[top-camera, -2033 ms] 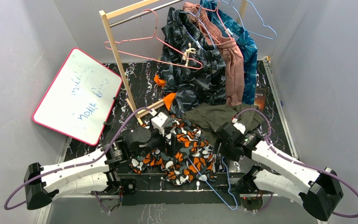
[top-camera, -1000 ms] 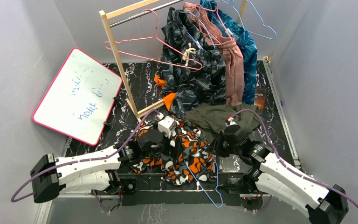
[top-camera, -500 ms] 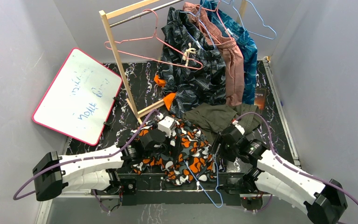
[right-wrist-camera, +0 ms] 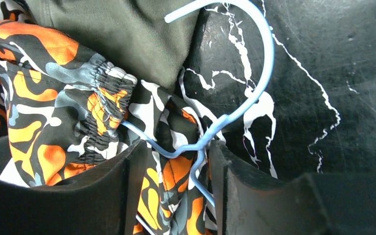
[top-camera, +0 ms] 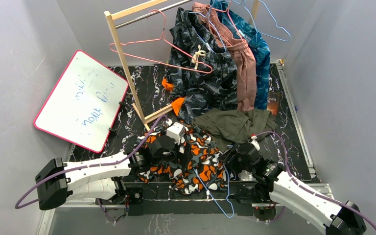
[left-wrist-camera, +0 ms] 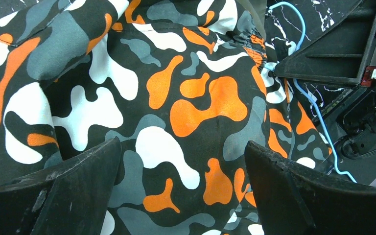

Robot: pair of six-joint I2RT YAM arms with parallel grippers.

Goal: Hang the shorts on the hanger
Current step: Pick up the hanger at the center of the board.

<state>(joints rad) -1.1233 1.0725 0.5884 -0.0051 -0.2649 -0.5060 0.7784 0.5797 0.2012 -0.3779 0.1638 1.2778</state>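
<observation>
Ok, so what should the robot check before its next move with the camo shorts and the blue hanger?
1. Left hand open above the shorts: ok.
2. Right hand lined up on the hanger neck: ok, one finger on each side.
3. Right hand gripping the hanger: not ok, its fingers stand apart.
4. Hanger arm inside the shorts' waistband: cannot tell, the fabric hides it.
5. Hook free of the olive shorts: not ok, its tip lies over them.
</observation>
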